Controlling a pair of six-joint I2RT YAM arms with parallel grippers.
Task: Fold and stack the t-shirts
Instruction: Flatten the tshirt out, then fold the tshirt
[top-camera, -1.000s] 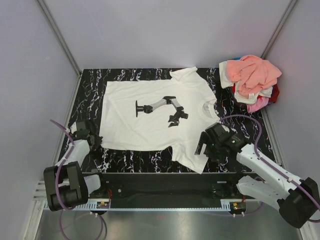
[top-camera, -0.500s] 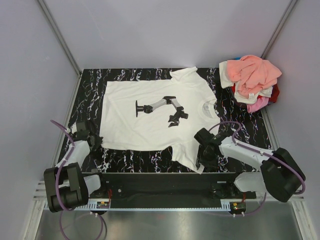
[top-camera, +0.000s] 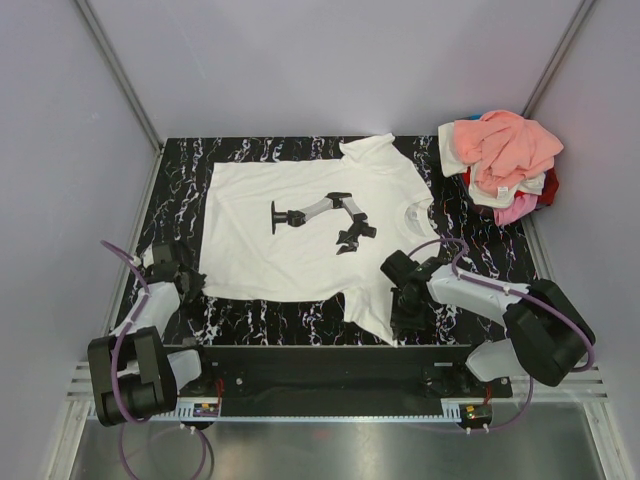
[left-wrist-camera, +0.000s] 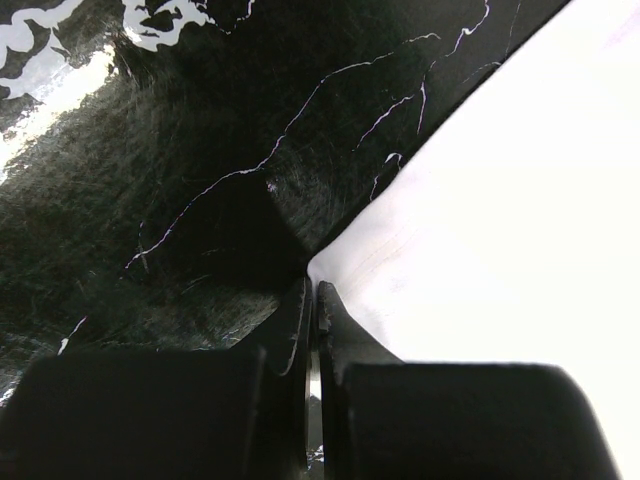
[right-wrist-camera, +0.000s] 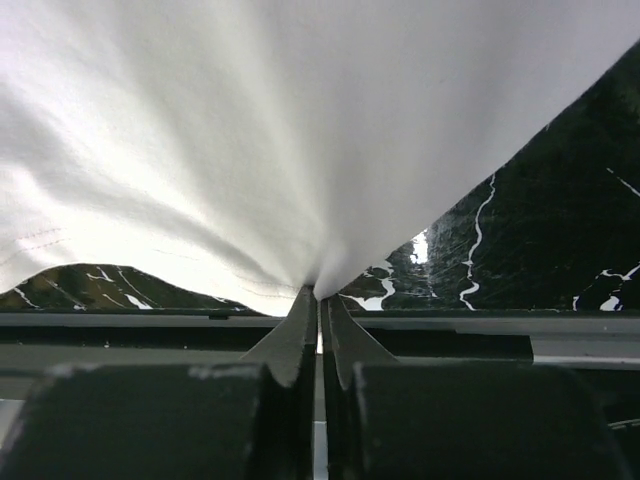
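Right gripper (right-wrist-camera: 318, 295): your fingers are pinched together on the edge of the near sleeve (top-camera: 372, 312), and the cloth fans out from the tips in tight creases.

Left gripper (left-wrist-camera: 312, 290): fingers closed to a sliver, with the near hem corner (left-wrist-camera: 330, 262) tapering right into the tips. It looks nipped, though the bite is small.

The white t-shirt (top-camera: 250, 260) lies spread flat on the black marbled table (top-camera: 480, 250), black print (top-camera: 320, 215) up, collar to the right, hem to the left.

Progress, as you can judge it: early. No fold is made yet, and you only have the near edge in hand for the first one. The pile of t-shirts (top-camera: 505, 160) sits crumpled at the far right corner, unfolded. No stack started.
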